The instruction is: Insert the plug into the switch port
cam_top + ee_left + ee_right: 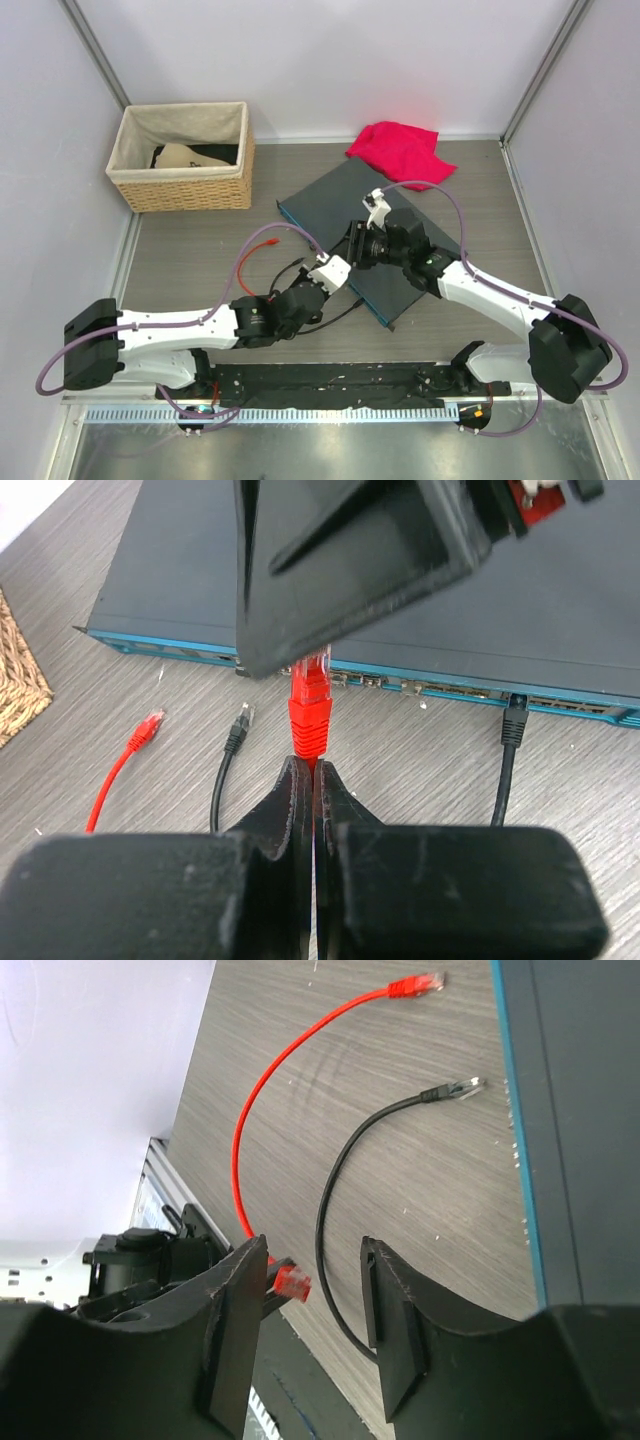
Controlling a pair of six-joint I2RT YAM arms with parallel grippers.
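Note:
The switch (345,205) is a flat dark-grey box with a teal front face (450,686) lined with ports (360,681). My left gripper (313,767) is shut on the red plug (308,712), which points at the port row. The plug's tip is hidden behind my right gripper's finger (350,560), so I cannot tell if it touches a port. My right gripper (315,1260) is open and empty, hovering over the switch's front edge just above the red plug (293,1282). In the top view the left gripper (335,270) and the right gripper (358,245) are close together.
A black cable (512,725) sits plugged into the front face to the right. A loose red plug (150,725) and a loose black plug (240,723) lie on the table to the left. A woven basket (185,155) stands back left, and a red cloth (400,148) lies behind the switch.

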